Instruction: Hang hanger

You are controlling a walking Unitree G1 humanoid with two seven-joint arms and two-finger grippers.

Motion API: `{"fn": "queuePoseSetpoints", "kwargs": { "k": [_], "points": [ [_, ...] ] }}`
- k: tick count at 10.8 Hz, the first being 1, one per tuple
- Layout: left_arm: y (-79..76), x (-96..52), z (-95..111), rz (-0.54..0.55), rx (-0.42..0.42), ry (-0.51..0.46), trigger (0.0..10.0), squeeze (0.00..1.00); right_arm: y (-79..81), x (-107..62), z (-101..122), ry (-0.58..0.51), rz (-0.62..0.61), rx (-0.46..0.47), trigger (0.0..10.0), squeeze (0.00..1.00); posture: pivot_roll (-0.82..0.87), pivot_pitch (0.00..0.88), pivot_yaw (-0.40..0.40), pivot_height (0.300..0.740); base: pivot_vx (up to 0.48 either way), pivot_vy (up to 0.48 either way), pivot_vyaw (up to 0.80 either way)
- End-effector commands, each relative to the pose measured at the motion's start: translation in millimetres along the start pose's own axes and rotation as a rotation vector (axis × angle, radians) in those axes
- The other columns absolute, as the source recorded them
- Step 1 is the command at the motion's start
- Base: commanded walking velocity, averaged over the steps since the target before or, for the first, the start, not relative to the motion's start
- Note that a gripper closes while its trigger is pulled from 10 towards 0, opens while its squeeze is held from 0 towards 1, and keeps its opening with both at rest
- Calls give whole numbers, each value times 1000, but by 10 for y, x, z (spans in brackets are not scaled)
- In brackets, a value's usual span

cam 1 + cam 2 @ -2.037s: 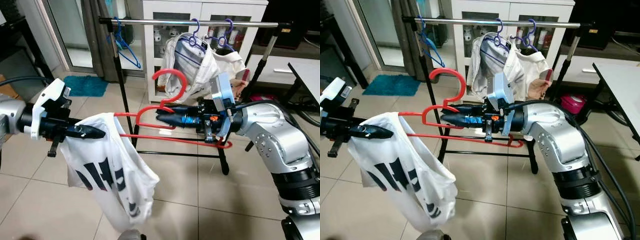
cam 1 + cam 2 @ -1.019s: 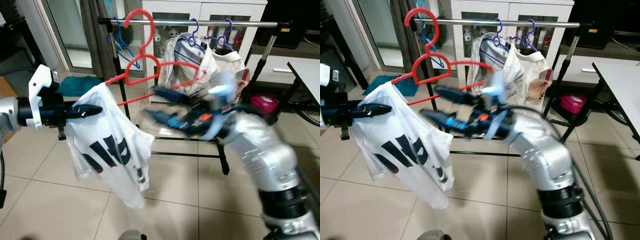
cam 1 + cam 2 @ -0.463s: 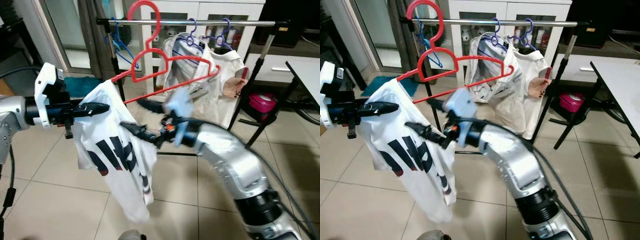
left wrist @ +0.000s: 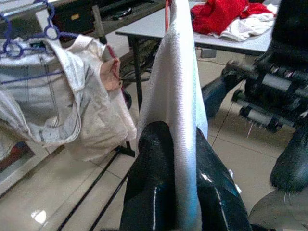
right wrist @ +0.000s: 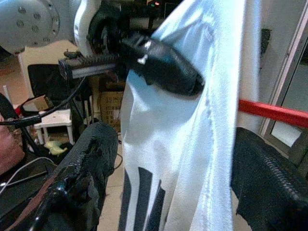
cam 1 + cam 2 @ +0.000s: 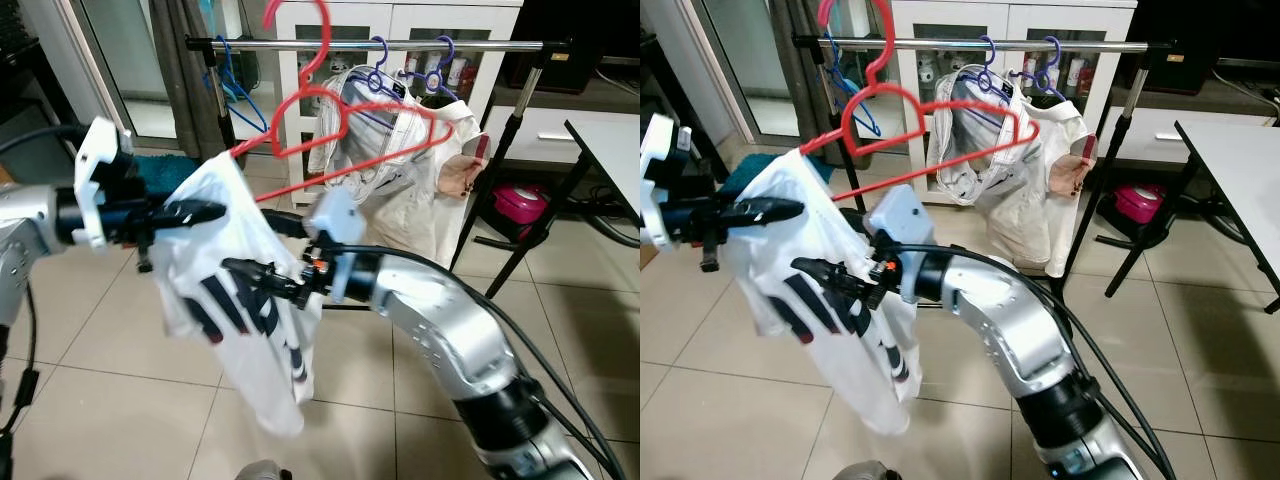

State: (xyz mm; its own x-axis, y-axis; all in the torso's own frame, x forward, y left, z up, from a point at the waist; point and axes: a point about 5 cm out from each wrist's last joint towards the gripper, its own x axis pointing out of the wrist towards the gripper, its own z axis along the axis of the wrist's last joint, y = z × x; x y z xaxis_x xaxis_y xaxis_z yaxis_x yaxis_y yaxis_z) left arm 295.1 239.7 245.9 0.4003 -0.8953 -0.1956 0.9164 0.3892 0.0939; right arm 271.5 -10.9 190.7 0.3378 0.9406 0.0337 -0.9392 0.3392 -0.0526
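The red hanger (image 6: 345,120) rises beside the clothes rail (image 6: 370,44), its hook not over the bar. Below the rail, the white shirt (image 6: 235,290) drapes from it. The left claw (image 6: 205,211) pinches the shirt's shoulder; the right claw (image 6: 235,268) stands spread around the cloth.
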Motion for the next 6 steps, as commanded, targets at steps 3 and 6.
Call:
{"fn": "queuePoseSetpoints", "kwargs": {
  "k": [3, 6],
  "points": [
    [-1, 9, 177, -3, 42, -32, 0, 0, 6, 107, -34, 19, 62, -21, 10000, 0, 32, 0, 87, 740, 0, 0, 0],
    [13, -50, 326, 4, 54, -50, 0, 0, 31, 169, -256, 38, 198, 42, 10000, 0, 58, 0, 91, 740, 0, 0, 0]
  ]
}}
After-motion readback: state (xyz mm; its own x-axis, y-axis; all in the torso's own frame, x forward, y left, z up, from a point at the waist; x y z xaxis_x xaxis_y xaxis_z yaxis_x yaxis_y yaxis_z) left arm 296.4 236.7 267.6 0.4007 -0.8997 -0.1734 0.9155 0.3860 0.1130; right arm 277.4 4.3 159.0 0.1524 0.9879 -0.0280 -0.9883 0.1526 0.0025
